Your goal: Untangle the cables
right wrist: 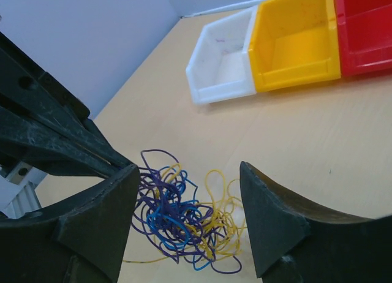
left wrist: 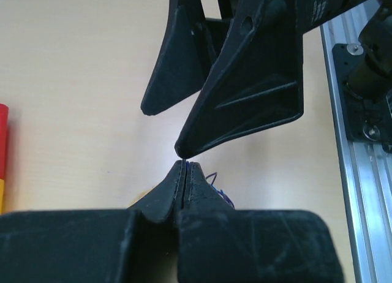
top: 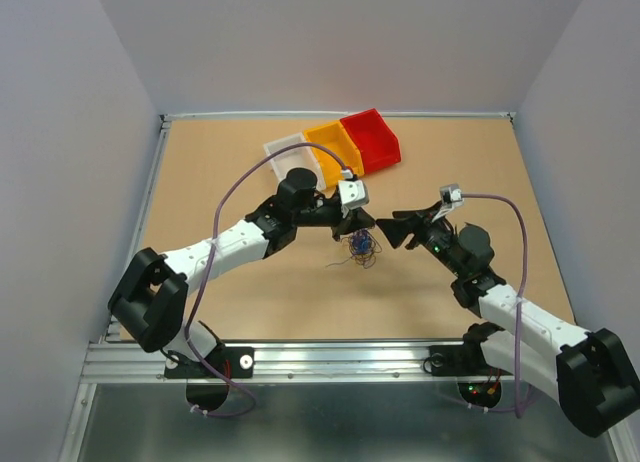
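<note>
The cables are one loose tangle of thin purple, blue and yellow wires at the table's middle. In the right wrist view the tangle sits between my right gripper's open fingers, touching neither pad. My left gripper is shut, tips together, with a sliver of purple wire showing between them. More wire peeks out beside its right finger. From above, the left gripper is at the tangle's far edge and the right gripper is just right of it, the fingertips almost touching.
A white bin, a yellow bin and a red bin stand in a row at the table's far side. A metal rail runs along the near edge. Grey walls enclose the table.
</note>
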Controlling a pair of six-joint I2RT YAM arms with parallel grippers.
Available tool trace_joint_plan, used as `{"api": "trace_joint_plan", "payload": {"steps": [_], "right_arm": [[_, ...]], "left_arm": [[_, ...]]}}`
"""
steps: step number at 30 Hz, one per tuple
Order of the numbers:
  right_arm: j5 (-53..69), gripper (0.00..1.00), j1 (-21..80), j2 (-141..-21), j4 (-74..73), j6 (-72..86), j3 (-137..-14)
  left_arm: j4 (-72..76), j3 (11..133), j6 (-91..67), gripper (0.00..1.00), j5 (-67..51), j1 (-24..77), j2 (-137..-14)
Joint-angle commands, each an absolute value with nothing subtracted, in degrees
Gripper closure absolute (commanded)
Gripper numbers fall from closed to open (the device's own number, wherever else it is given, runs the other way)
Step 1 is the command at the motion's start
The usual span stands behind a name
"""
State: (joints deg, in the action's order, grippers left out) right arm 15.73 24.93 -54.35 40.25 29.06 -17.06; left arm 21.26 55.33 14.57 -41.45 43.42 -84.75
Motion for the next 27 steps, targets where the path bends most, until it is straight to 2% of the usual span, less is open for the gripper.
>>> {"api": "trace_joint_plan", "payload": {"steps": [1, 7, 11, 13, 16, 22, 23, 25, 27], "right_arm": [[18.9, 0.31, 26.6, -54.0, 45.3, 27.3, -16.6], [15.6, 0.34, 29.9, -53.9, 48.1, 25.6, -15.0], [13.8, 0.33, 31.6, -55.5, 47.8, 24.6, -15.7], [13.0, 0.34, 32.1, -57.7, 47.8, 24.3, -16.5], [10.6, 0.42, 33.3, -61.2, 47.5, 24.1, -17.7], [6.8, 0.42, 34.3, -69.0, 47.4, 27.0, -20.1], [5.6, 0.54, 34.3, -71.1, 47.3, 28.3, -20.7], [4.0, 0.72, 34.2, -74.1, 47.4, 30.8, -21.3], [1.8, 0.74, 34.2, -75.5, 47.3, 32.4, -21.4]], "left_arm": [[27.5, 55.3, 12.8, 1.00, -41.0, 43.7, -80.2], [27.2, 56.2, 10.8, 1.00, -37.5, 43.5, -81.0], [27.1, 56.2, 10.7, 1.00, -40.3, 43.4, -81.3], [26.9, 56.3, 10.4, 1.00, -42.6, 43.4, -80.9], [27.0, 56.1, 10.1, 1.00, -43.9, 43.4, -79.7], [25.7, 55.6, 9.9, 1.00, -42.5, 43.4, -75.2], [26.0, 55.0, 10.0, 1.00, -41.8, 43.4, -74.1], [27.0, 54.1, 9.3, 1.00, -39.0, 43.4, -72.9], [29.0, 52.9, 7.7, 1.00, -31.1, 42.8, -71.6]]}}
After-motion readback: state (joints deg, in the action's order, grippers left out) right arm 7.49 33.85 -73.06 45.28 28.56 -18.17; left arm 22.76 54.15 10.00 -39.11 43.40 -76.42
